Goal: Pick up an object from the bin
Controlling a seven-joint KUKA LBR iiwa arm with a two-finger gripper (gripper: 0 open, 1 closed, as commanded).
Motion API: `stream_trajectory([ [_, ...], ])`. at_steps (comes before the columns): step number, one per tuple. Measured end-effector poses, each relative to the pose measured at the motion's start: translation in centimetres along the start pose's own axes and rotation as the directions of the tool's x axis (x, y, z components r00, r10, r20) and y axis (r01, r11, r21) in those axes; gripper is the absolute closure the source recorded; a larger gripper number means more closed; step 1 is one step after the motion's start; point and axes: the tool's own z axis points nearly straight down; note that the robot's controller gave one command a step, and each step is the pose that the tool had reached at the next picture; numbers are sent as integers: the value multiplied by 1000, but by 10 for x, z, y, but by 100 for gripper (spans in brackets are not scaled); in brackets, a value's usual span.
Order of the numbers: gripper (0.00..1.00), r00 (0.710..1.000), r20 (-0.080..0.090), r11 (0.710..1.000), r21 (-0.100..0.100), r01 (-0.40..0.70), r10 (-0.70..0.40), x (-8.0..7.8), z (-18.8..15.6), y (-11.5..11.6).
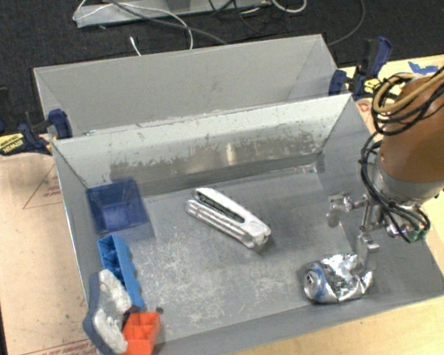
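The big grey bin (pixel 200 146) has lots of bare floor in its middle, and the tool (pixel 352 225) hangs spread open by the right wall, right next to the squashed shiny can (pixel 336 280) lying near the front edge.

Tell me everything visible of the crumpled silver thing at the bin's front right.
The crumpled silver thing looks like a crushed can or a wad of foil: shiny dented metal with dark creases and a bluish patch at its left end. It lies on the floor of the bin close to the front wall, toward the right, with bare floor to its left. The gripper sits just behind its right end; whether they touch cannot be told.
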Motion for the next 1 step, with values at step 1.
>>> stream_trajectory([
  [1,0,1000,0,1000,0,0,0,0,0,0],
])
